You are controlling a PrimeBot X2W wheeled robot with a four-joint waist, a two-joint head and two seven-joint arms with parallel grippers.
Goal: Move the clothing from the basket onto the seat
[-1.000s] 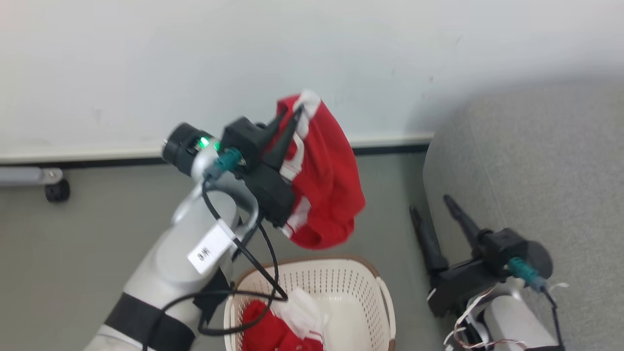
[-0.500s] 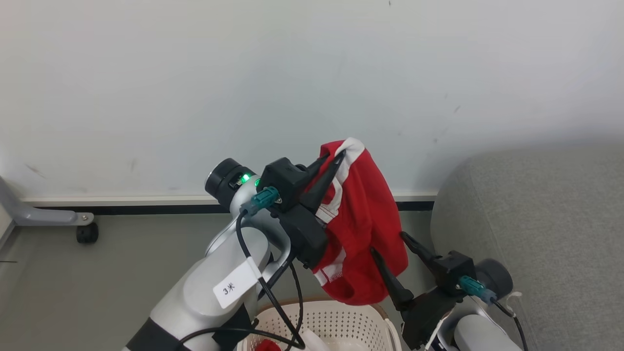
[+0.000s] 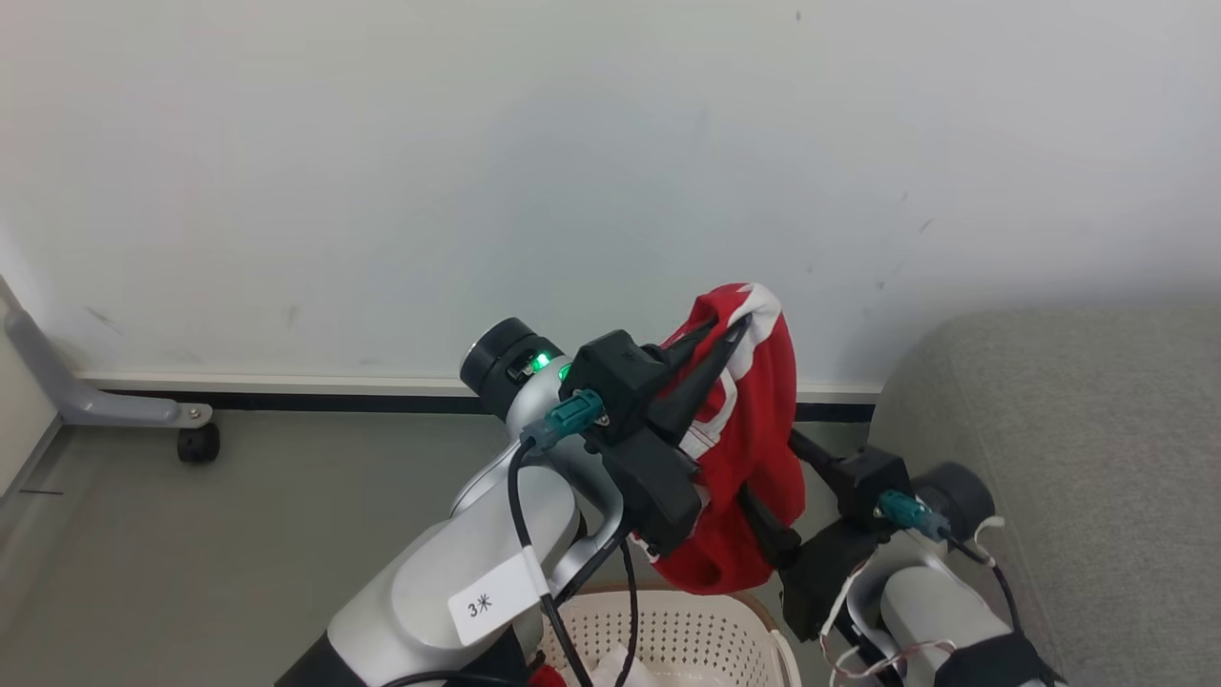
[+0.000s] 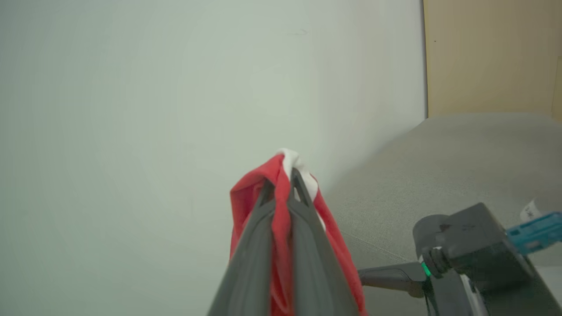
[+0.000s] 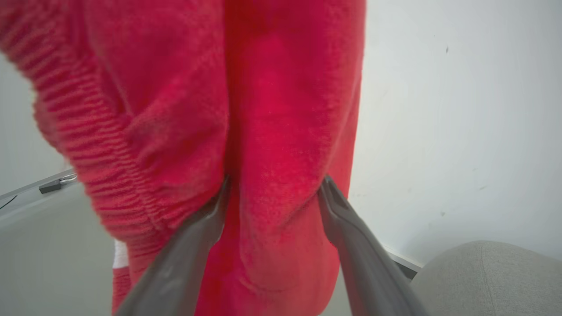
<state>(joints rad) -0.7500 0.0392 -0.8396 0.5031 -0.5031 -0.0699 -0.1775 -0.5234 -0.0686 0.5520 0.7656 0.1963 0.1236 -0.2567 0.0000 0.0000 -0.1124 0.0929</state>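
Note:
The red shorts with a white band hang from my left gripper, which is shut on their top edge above the basket. In the left wrist view the left gripper pinches the red and white cloth. My right gripper reaches into the hanging shorts from the right, its tips hidden by the cloth. In the right wrist view the right gripper is open, its fingers straddling a fold of the shorts. The grey sofa stands at the right. A scrap of red clothing shows in the basket.
A pale wall with a dark skirting strip runs behind everything. At the left stands a grey metal leg on a black caster. Grey floor lies between the caster and the basket.
The camera has tilted up, so less of the basket shows. My left gripper has carried the shorts towards the sofa. My right gripper has risen until its fingers straddle the hanging cloth.

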